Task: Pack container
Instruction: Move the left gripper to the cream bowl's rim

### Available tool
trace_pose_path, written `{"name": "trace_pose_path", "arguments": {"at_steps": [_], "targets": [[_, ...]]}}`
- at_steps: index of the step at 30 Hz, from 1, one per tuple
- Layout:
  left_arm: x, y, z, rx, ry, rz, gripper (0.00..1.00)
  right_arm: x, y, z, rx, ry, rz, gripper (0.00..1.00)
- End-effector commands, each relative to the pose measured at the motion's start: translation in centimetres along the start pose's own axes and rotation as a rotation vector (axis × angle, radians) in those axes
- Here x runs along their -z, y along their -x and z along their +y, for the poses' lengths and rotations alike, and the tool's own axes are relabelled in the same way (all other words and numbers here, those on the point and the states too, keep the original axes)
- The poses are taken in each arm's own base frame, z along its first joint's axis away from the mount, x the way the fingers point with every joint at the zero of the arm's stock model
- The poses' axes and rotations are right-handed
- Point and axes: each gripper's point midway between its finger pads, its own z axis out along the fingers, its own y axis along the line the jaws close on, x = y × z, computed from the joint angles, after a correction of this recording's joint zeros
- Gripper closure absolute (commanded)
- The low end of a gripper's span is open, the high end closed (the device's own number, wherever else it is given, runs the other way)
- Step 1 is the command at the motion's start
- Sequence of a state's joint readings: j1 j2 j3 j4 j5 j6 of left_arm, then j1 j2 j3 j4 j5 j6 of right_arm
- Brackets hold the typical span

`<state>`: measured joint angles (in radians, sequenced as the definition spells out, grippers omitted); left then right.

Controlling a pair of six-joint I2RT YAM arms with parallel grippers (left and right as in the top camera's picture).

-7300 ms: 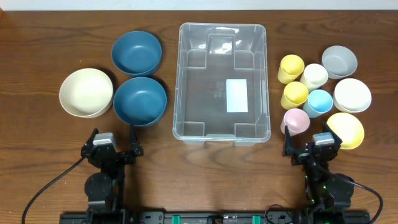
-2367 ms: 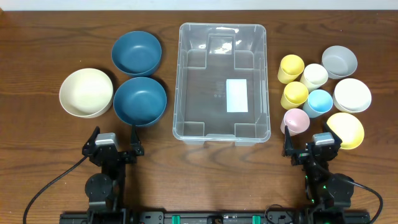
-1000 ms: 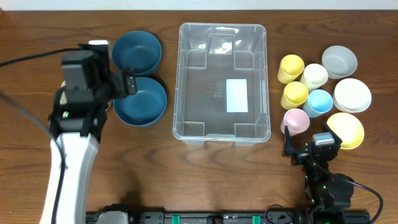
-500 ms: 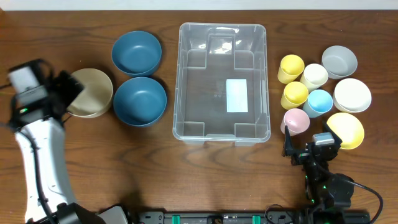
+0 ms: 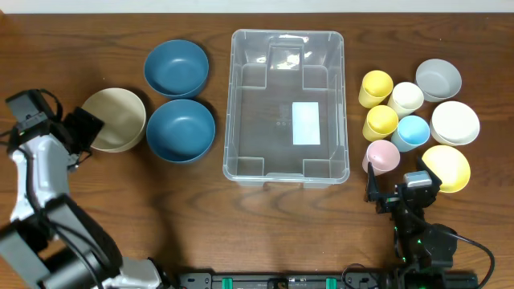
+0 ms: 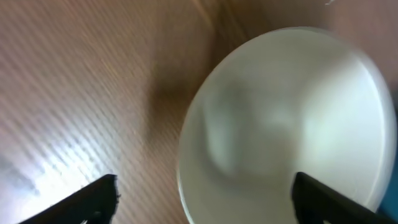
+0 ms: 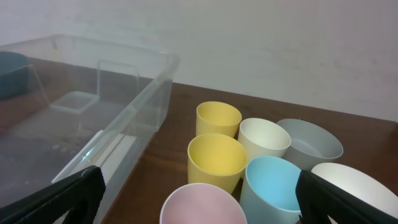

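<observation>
Brown wood-grain table (image 5: 241, 233), pale wall (image 7: 280, 37) beyond the container (image 5: 257, 104) — left jaws and right jaws both apart.

There was one clear container (image 5: 265, 128) on the table (image 5: 241, 229). Large bowls numbered three: two in dark blue, the far blue bowl (image 5: 176, 68) and the near blue bowl (image 5: 181, 130), plus one cream bowl (image 5: 119, 119). Cups numbered five: two in yellow, the far yellow cup (image 5: 375, 87) and the near yellow cup (image 5: 380, 122), one white cup (image 5: 406, 98), one light blue cup (image 5: 413, 132) and one pink cup (image 5: 382, 155). Small bowls numbered three: one grey bowl (image 5: 438, 79), one white bowl (image 5: 454, 122) and one yellow bowl (image 5: 448, 167).
</observation>
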<state>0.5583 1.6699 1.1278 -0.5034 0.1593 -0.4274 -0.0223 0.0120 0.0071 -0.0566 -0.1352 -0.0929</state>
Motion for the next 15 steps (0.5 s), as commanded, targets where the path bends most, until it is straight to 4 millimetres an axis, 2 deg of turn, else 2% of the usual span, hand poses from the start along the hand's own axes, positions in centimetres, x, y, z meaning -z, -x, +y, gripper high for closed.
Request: {"name": "trace_pose_path", "arguments": {"at_steps": [1,7,12,15], "targets": [[-2.0,-1.1,0.6,0.030,0.008,0.057,0.19,0.0,-0.1,-0.2,0.012,-0.007,0.001,0.01],[-3.0,-1.6,0.9,0.032,0.020,0.082,0.39,0.0,-0.1,-0.2,0.012,-0.006,0.001,0.01],[-3.1,-1.2,1.1,0.030,0.032,0.061,0.43,0.0,-0.1,-0.2,0.012,-0.006,0.001,0.01],[-3.3,-0.9,1.4,0.029,0.046,0.051,0.50,0.0,-0.1,-0.2,0.012,-0.007,0.001,0.01]]}}
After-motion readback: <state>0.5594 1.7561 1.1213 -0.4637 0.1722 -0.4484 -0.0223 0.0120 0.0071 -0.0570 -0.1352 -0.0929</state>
